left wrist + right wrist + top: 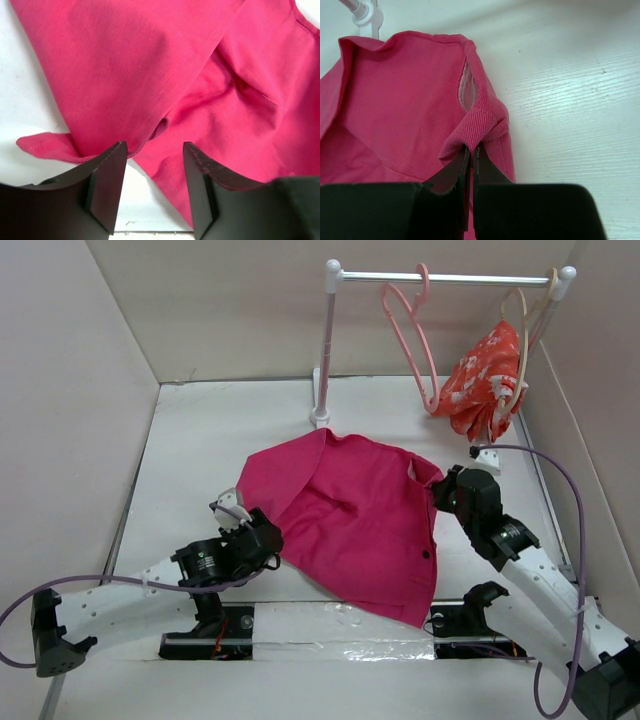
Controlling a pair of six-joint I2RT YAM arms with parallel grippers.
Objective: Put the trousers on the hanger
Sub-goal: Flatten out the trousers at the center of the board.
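Observation:
The magenta-pink trousers [350,510] lie spread on the white table between my two arms. The salmon-pink hanger [410,335] hangs empty by its hook on the rail at the back. My left gripper [265,540] is open at the trousers' near left edge; in the left wrist view its jaws [154,150] stand apart, with cloth [175,75] just beyond the tips and bare table between them. My right gripper [440,490] is at the trousers' right corner. In the right wrist view it [471,147] is shut on a fold of the trousers' edge [480,122].
A white clothes rack [328,340] stands at the back, its base [367,15] showing in the right wrist view. A red-orange floral garment [485,375] hangs on a beige hanger [522,340] at the rail's right end. Beige walls enclose the table on three sides.

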